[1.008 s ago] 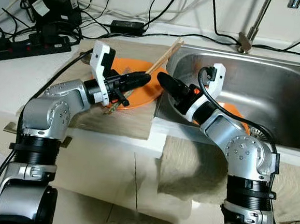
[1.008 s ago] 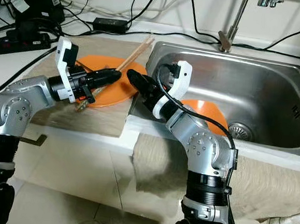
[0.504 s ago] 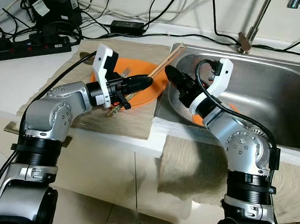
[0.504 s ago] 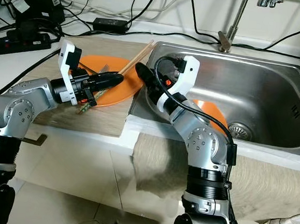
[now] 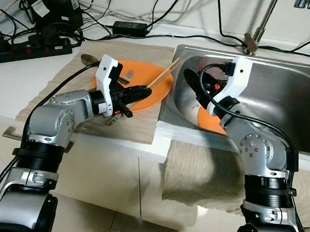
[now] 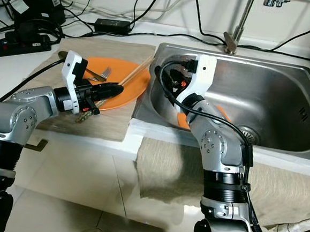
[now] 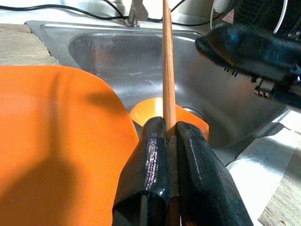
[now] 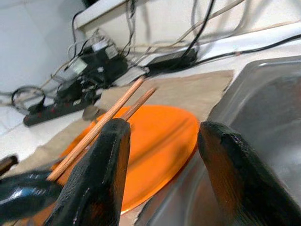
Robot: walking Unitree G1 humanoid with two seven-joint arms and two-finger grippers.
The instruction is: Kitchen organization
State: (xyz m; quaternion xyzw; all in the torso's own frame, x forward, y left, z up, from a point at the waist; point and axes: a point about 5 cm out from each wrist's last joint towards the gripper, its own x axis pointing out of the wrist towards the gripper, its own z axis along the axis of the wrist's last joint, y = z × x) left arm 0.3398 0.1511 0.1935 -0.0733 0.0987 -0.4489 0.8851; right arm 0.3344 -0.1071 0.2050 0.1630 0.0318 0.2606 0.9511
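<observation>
— From the head view, what did you make of it, standing by the sink [image 5: 287, 67]?

— The left claw [image 5: 141, 92] was clamped on a pair of wooden chopsticks [image 5: 162, 76], low over the orange plate [image 5: 152, 86] that lay on the cloth mat [image 5: 138, 128] just beside the sink. The sticks slanted up toward the sink's near corner. A fork [image 5: 125, 77] lay on that plate, and a spoon [image 5: 89, 59] rested at its far edge, away from the sink. The right claw [image 5: 192, 82] hung above the sink, over a second orange dish [image 5: 211, 118] on the basin floor.

— And the left wrist view?

— Both fingers [image 7: 155, 155] were pressed tight on the chopsticks [image 7: 168, 70], which pointed out over the sink [image 7: 94, 47], with the dish [image 7: 148, 110] down in it.

— The right wrist view?

— Its fingers [image 8: 101, 169] stood wide apart, holding nothing, facing back across the sink's edge at the plate [image 8: 160, 136] and the chopstick tips [image 8: 136, 94].

— How far along was the tidying?

— Early, I judged. One dish was in the sink; the plate, fork and spoon were still on the surface, and the chopsticks were lifted but not yet put anywhere. It looked to me like a handover toward the open claw, though I couldn't be sure.
</observation>
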